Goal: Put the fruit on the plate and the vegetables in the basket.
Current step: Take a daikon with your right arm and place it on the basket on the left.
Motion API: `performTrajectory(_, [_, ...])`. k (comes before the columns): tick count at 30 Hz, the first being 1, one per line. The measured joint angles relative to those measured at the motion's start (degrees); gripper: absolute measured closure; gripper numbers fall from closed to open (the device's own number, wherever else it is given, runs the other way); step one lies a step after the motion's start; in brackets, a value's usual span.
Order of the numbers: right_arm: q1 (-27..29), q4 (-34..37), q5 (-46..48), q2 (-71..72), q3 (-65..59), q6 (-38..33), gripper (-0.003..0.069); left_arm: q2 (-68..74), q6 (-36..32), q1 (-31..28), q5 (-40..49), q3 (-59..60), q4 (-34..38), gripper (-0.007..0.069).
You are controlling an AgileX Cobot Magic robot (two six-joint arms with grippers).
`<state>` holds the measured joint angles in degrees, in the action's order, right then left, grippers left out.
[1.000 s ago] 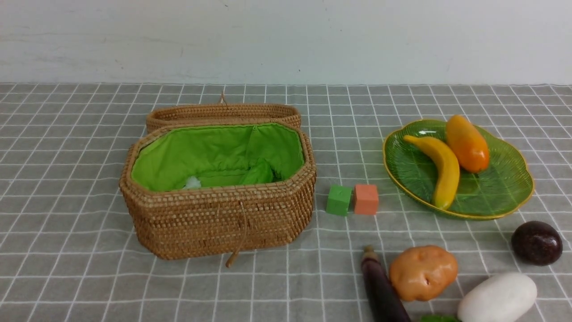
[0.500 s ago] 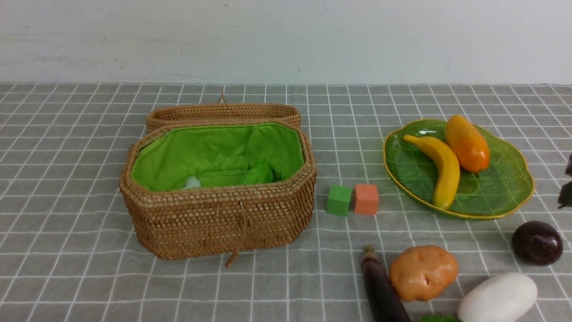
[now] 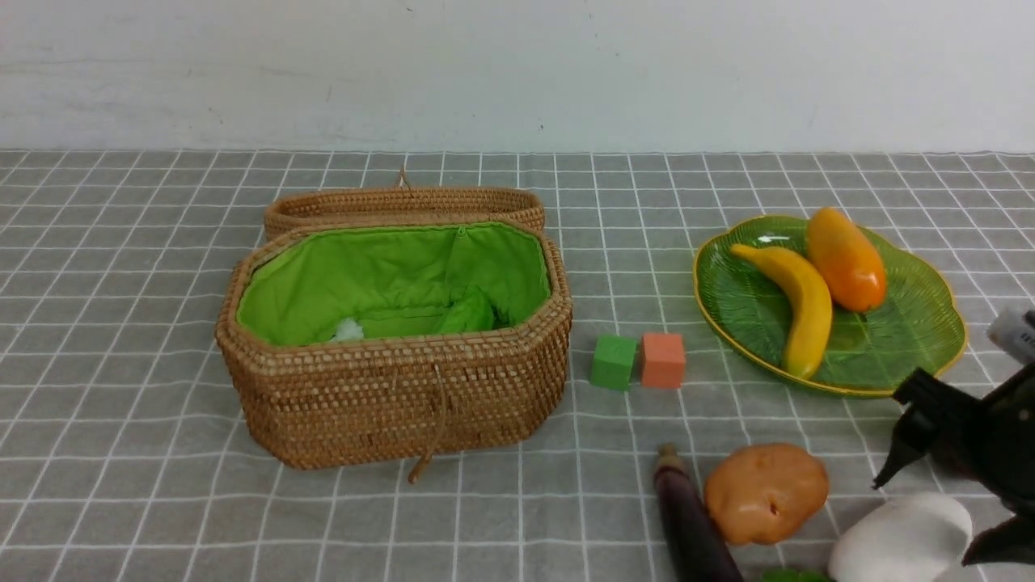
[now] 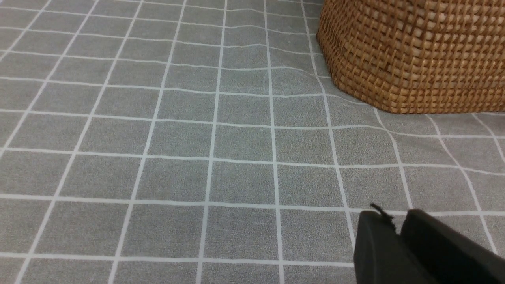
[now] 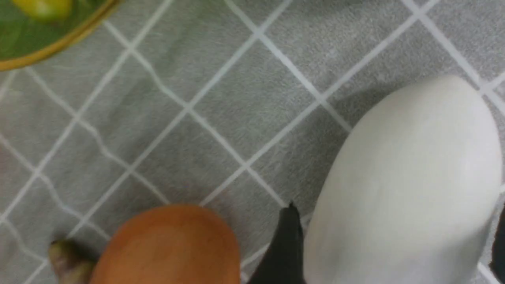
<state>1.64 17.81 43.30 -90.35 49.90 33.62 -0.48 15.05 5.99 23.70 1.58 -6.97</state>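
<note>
The banana point(image 3: 796, 307) and the mango point(image 3: 845, 259) lie on the green plate point(image 3: 914, 356). The open basket point(image 3: 388, 404) stands left of centre. The potato point(image 3: 764, 491), the eggplant point(image 3: 691, 525) and the white vegetable point(image 3: 889, 541) lie at the front right. My right gripper point(image 3: 922, 524) is open and straddles the white vegetable point(image 5: 402, 189), one finger on each side with a gap. The round dark fruit is hidden behind that arm. My left gripper point(image 4: 398, 228) is shut and empty over bare cloth near the basket point(image 4: 414, 55).
A green cube point(image 3: 613, 361) and an orange cube point(image 3: 663, 360) sit between basket and plate. The basket's lid point(image 3: 404, 204) lies open behind it. A sliver of something green point(image 3: 788, 576) shows at the front edge. The potato point(image 5: 169, 248) lies close beside the right gripper's finger.
My right gripper came in from the right edge and dropped over the white vegetable, its jaws widening. It now covers the dark round fruit. Nothing else moved.
</note>
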Motion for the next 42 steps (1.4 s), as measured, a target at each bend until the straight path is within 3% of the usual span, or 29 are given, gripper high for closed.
performTrajectory(3, [0.0, -1.0, -0.4, -3.9, 0.0, -1.1, 0.0102, 0.0, 0.0, 0.0, 0.0, 0.0, 0.0, 0.0532])
performTrajectory(5, [0.0, -2.1, -0.6, -5.7, 0.1, -2.2, 0.0191, 0.0, 0.0, 0.0, 0.0, 0.0, 0.0, 0.0532])
performTrajectory(15, [0.0, -2.4, -7.2, 6.6, 1.9, -7.1, 0.0186, 0.0, 0.0, 0.0, 0.0, 0.0, 0.0, 0.0522])
performTrajectory(19, [-0.7, 2.4, -10.4, 13.5, 9.1, -14.9, 0.0186, 0.0, 0.0, 0.0, 0.0, 0.0, 0.0, 0.0518])
performTrajectory(22, [-6.0, 12.5, -15.3, 14.2, 18.4, -28.3, 0.0186, 0.0, 0.0, 0.0, 0.0, 0.0, 0.0, 0.0512])
performTrajectory(24, [-9.0, 16.3, -17.0, 13.5, 21.0, -33.6, 0.0186, 0.0, 0.0, 0.0, 0.0, 0.0, 0.0, 0.0512])
performTrajectory(27, [-19.1, 27.1, -23.0, 8.1, 27.2, -50.8, 0.0186, 0.0, 0.0, 0.0, 0.0, 0.0, 0.0, 0.0511])
performTrajectory(30, [-25.9, 34.6, -27.4, 1.4, 31.2, -62.7, 0.0186, 0.0, 0.0, 0.0, 0.0, 0.0, 0.0, 0.0511])
performTrajectory(37, [-33.5, 47.8, -28.8, -16.9, 42.2, -78.9, 0.0186, 0.0, 0.0, 0.0, 0.0, 0.0, 0.0, 0.0502])
performTrajectory(42, [-33.7, 48.6, -23.0, -23.5, 47.7, -80.9, 0.0186, 0.0, 0.0, 0.0, 0.0, 0.0, 0.0, 0.0499])
